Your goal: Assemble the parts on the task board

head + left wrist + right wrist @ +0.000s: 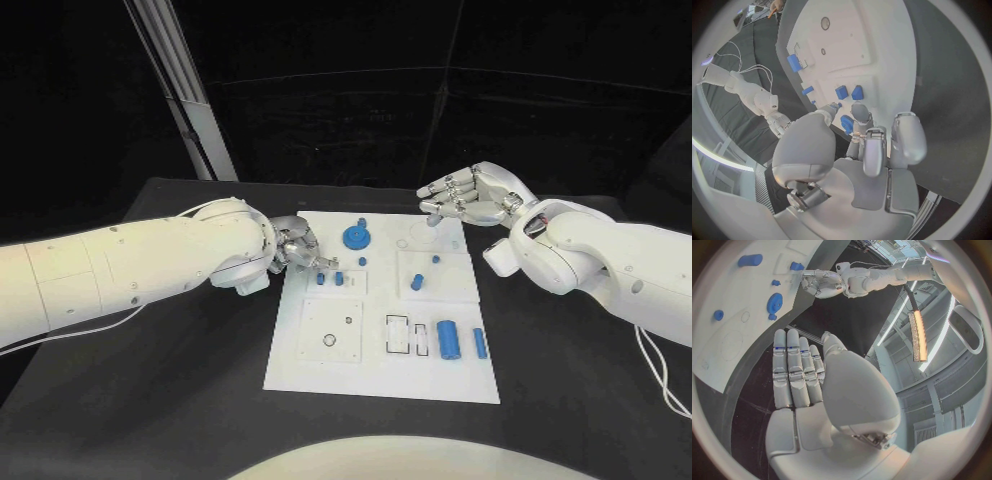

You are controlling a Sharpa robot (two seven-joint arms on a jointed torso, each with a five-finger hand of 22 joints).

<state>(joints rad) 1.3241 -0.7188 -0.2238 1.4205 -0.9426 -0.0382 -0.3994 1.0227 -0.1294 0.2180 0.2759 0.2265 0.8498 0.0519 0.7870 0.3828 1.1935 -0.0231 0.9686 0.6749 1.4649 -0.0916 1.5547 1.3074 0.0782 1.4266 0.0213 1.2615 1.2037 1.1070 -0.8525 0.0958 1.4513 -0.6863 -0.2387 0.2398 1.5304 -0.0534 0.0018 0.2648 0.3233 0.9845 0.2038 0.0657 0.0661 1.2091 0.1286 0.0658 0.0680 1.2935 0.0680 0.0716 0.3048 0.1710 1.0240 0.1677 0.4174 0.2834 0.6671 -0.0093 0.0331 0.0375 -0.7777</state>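
We see the white task board [378,345] mid-table, small blue parts [451,340] scattered on it. Left hand [299,248] hovers at its left edge, fingers curled, grip unclear. Right hand [470,196] empty, fingers loosely apart.

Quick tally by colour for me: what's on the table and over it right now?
Blue parts: 9, eight spread over the board and one at the left hand's fingertips
White task board: 1
Silver hands: 2, left hand and right hand
Total: 12
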